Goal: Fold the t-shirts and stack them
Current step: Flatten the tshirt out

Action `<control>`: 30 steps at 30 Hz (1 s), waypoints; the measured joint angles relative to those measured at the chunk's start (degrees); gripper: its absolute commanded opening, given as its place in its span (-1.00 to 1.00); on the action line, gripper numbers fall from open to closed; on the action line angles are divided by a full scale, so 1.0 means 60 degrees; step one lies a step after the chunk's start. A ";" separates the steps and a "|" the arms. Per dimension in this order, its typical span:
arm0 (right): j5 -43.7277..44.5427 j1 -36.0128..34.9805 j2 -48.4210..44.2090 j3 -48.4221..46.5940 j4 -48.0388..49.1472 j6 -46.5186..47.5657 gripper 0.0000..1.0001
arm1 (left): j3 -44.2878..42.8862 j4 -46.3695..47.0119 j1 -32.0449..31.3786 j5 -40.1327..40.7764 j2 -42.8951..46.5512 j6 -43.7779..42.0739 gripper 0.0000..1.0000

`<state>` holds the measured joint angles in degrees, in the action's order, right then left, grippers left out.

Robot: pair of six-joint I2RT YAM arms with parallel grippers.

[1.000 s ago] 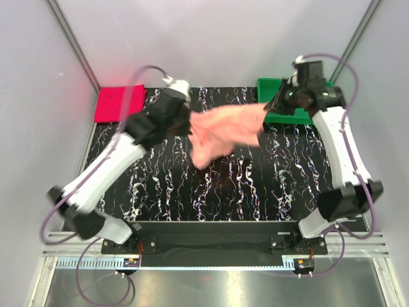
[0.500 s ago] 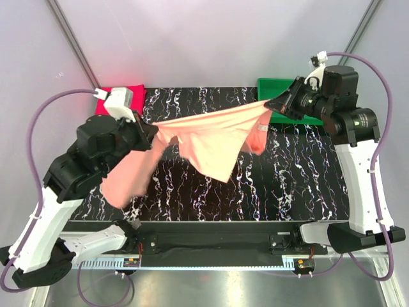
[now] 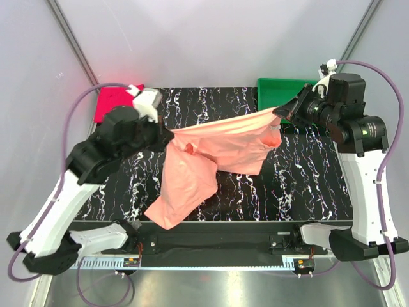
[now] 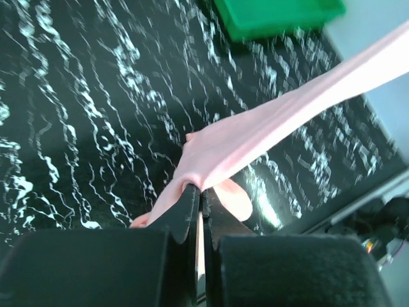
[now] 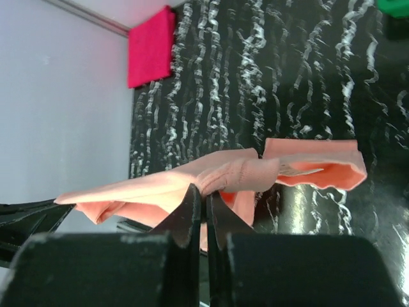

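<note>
You are holding the pink shirt point(image 3: 217, 147) stretched in the air between both arms. The left gripper point(image 3: 169, 135) is pinching one end and the right gripper point(image 3: 282, 112) the other, both clamped tight on cloth. The shirt is hanging over the middle of the table point(image 3: 294, 185), with one flap drooping toward the near edge. The red shirt point(image 3: 114, 102) is lying flat, seemingly folded, at the far left corner, so you are probably spreading the pink one out before folding it. The next move is calling for an even lowering, with the cloth taut enough to land flat and uncreased. The bunching is hiding which parts you are gripping, shoulders or hem, and the right arm is covering part of the tray point(image 3: 271, 86).
</note>
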<state>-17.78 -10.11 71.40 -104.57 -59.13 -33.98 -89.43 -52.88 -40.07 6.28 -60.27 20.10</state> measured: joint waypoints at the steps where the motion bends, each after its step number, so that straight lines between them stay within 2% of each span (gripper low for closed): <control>1: 0.0186 0.0011 0.0000 0.0033 -0.0138 0.0000 -1.00 | 0.0000 -0.0004 0.0000 -0.0138 -0.0204 -0.0051 -1.00; 4: 0.0667 0.0058 -0.0011 0.0109 -0.0590 0.0131 -1.00 | 0.0135 0.0015 0.0004 -0.0299 -0.0630 -0.0098 -1.00; 7: 0.0608 0.0062 -0.0142 0.0109 -0.0747 0.0441 -1.00 | 0.0302 -0.0036 0.0004 -0.0142 -0.0448 -0.0033 -1.00; 12: -0.1417 0.0069 -0.1020 0.0007 -0.0248 0.0583 -1.00 | -0.0277 -0.0299 0.0007 0.0018 0.0637 -0.0036 -1.00; 18: -0.3337 0.0069 -0.2102 -0.1253 0.0222 -0.0138 -1.00 | -0.2973 -0.0619 0.0011 -0.1606 0.1089 -0.0095 -1.00; 23: -0.3898 0.0069 -0.2841 -0.2124 0.0193 -0.0601 -1.00 | -0.3483 -0.0860 0.0007 -0.2925 0.1687 0.0251 -1.00; 27: -0.3861 0.0069 -0.3238 -0.1443 0.0044 -0.0834 -1.00 | -0.3133 -0.1180 0.0007 -0.3042 0.2029 0.0382 -1.00; 30: -0.3162 0.0069 -0.3184 -0.0135 0.0164 -0.0987 -1.00 | -0.2535 -0.1362 0.0007 -0.2645 0.1814 0.0350 -0.98</control>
<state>-36.75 -9.69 52.29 -105.38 -58.15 -39.90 -104.64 -61.06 -40.03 -9.58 -49.39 22.20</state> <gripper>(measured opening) 0.029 0.016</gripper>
